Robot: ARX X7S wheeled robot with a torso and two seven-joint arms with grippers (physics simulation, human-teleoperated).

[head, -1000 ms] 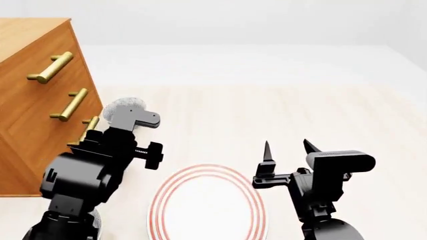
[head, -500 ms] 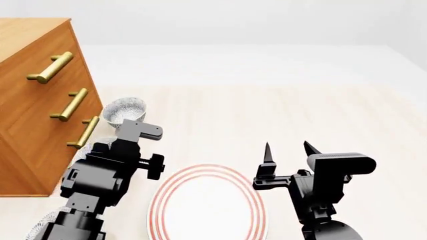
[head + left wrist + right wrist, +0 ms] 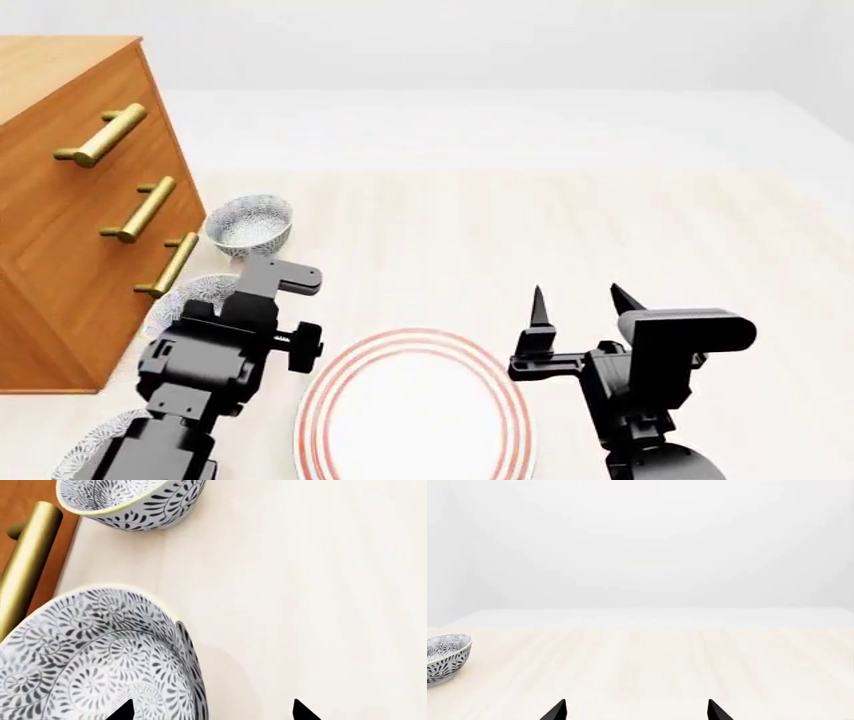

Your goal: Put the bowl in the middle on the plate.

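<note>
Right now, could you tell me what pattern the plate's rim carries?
Thin red concentric rings on the white plate, clearest in the head view.

3 bowls line the drawer chest (image 3: 67, 200) front, the bowl (image 3: 180, 300) between them, left of the plate (image 3: 414, 410).

The left arm (image 3: 214, 360) is covering most of the bowl (image 3: 180, 300). The frame edge is cutting the plate (image 3: 414, 420) and the nearest bowl (image 3: 94, 445).
</note>
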